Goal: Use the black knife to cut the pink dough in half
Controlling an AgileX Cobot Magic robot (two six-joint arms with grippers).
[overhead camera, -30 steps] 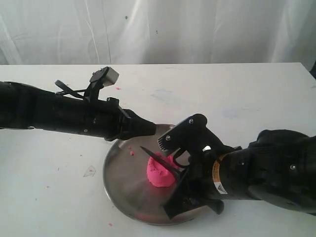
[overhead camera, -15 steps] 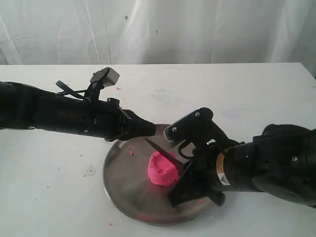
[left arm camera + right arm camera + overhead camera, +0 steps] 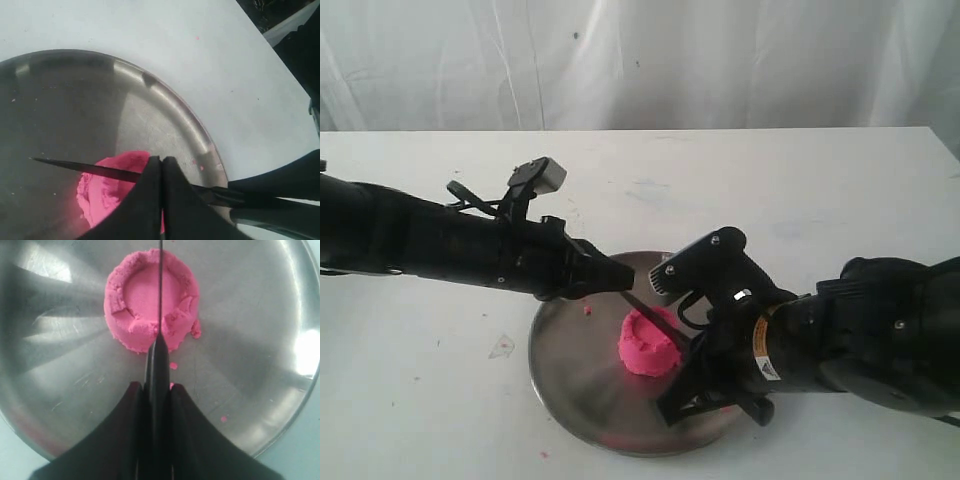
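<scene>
across the middle of the white worktop [image 3: 800, 200], a round steel plate [image 3: 565, 355] carries everything that matters.

left tool [image 3: 161, 167]: fingers pressed flat together, nothing between them. it sits over the plate's far rim, just beside the blade tip. whether it bears on the steel, cannot tell.

right tool [image 3: 157, 390]: clamped on the handle of the slim all-black knife [image 3: 159, 355], one finger on each side, blade edge-down and pointing away from the wrist.

knife blade runs straight over the centre line of the bright pink dough [image 3: 150, 300], a single round lump with a dished top, lying near the plate's middle. a notch shows in the near rim of the lump under the blade; how deep the edge sits, cannot tell. lump not yet parted.

tiny pink crumbs [image 3: 173, 365] lie scattered on the steel beside the lump.

handling, as judged: dough looks soft, light and crumbly at the edges. it should yield to a plain downward press but may stick to the blade or slide on the smooth plate. it needs no grasp itself. the hold belongs on the knife handle, well back from the blade, as it is now, and the plate may want steadying at its rim.
</scene>
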